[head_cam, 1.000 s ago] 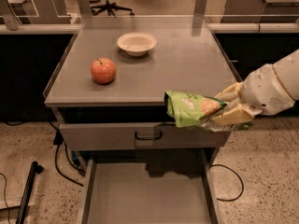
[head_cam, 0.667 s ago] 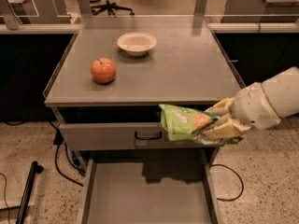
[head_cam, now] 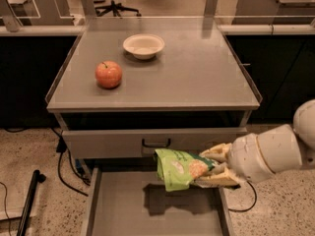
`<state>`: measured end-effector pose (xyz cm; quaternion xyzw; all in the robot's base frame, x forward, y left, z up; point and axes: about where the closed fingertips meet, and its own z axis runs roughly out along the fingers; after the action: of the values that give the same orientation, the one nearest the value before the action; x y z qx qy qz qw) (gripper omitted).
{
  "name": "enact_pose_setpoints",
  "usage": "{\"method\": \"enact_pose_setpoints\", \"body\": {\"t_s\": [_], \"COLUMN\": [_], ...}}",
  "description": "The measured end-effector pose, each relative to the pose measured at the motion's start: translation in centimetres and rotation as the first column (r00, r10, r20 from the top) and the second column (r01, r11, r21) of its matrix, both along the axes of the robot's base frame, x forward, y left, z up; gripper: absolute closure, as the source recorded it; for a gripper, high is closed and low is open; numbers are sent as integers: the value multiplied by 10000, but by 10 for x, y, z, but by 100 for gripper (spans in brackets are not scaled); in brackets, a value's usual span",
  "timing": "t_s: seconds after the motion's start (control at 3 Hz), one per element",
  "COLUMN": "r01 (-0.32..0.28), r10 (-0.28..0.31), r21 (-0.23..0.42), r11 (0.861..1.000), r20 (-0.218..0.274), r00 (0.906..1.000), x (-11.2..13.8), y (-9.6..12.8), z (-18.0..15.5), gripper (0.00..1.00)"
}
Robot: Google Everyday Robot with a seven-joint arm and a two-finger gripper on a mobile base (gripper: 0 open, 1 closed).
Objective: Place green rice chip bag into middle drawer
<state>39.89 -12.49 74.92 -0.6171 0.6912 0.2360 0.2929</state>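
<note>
Has carried the green rice chip bag (head_cam: pixel 178 169) down and to the left since a second ago: from level with the table's front edge to below the shut upper drawer front (head_cam: pixel 113 144), over the open middle drawer (head_cam: pixel 91 205). Holds it in the air there, clear of the drawer floor, with its shadow cast on the tray beneath. Pinches the bag's right end with the pincer (head_cam: pixel 212 167), one finger above and one below, toward the drawer's right side.

Stands midway through the placing step, by the look of it: brought over the tray, not yet set down. Next, probably, needs to lower further toward the bare floor, keep inside the thin side walls, then spread the pincer and draw back without dragging the foil along.

Counts one bag, one open drawer tray, and one shut drawer front with one small black handle (head_cam: pixel 156 143). Finds on the table (head_cam: pixel 206 82) one apple (head_cam: pixel 108 74) and one white bowl (head_cam: pixel 143 46), both well apart from the bag. Sees one dark rod (head_cam: pixel 28 203) lying on the ground at left.
</note>
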Motion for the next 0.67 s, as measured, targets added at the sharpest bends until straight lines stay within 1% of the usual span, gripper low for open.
{"method": "enact_pose_setpoints", "body": {"t_s": [0.33, 0.67], "r01": [-128, -219], "r10": [159, 307], "r21": [-479, -1525], "r11": [9988, 9881], "r20": [649, 558], "r00": [9978, 9980], "x": [-14, -4], "y": [7, 21], "z": [-40, -129], "gripper": [100, 100]}}
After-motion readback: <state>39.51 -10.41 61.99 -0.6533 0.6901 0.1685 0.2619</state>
